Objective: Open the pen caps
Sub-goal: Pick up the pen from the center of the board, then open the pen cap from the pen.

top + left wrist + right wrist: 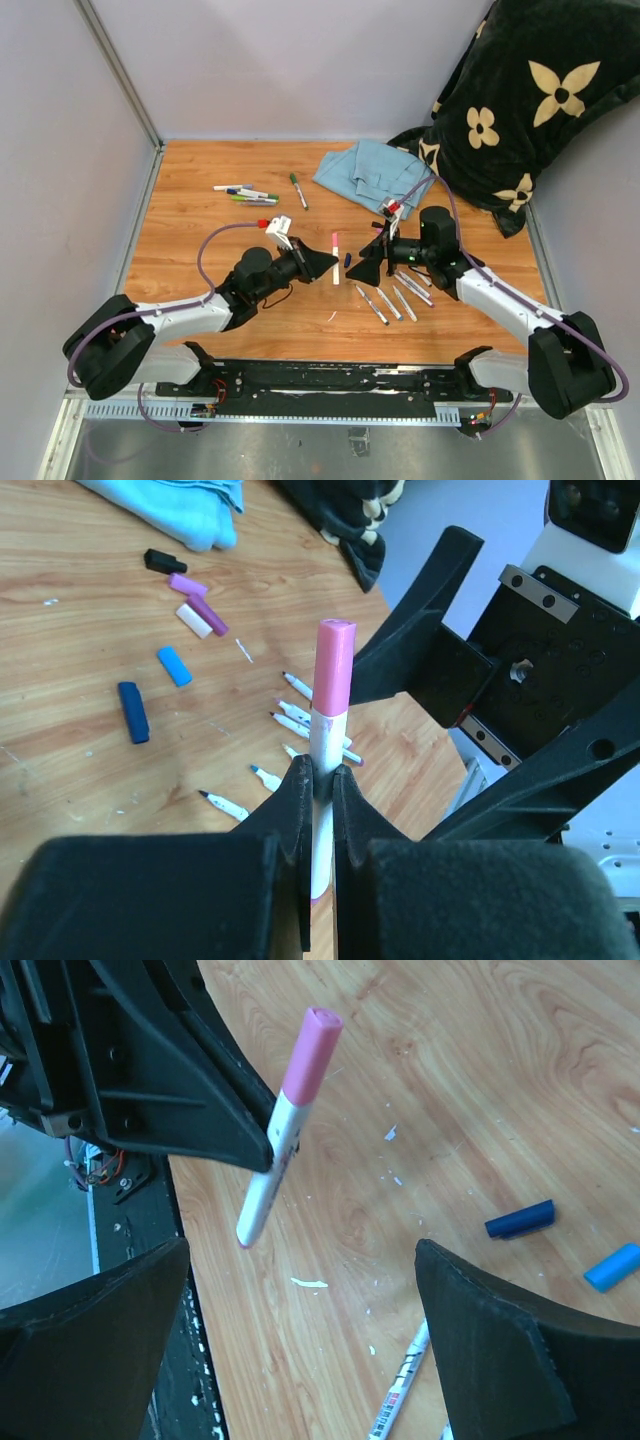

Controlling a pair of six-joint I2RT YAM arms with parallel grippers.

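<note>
The pink cap (335,665) sticks out clear of the left gripper (322,772), which pinches the white barrel (262,1190), so the wide-spread right gripper (302,1260) can likely pull it.

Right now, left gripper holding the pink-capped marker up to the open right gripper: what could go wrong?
The left gripper pinches the white marker barrel well below the pink plastic cap; a pull may tilt or slip it.
The open right gripper sits close to the left one and could clip it when closing.
Uncapped white markers beside the right arm could be swept.
</note>
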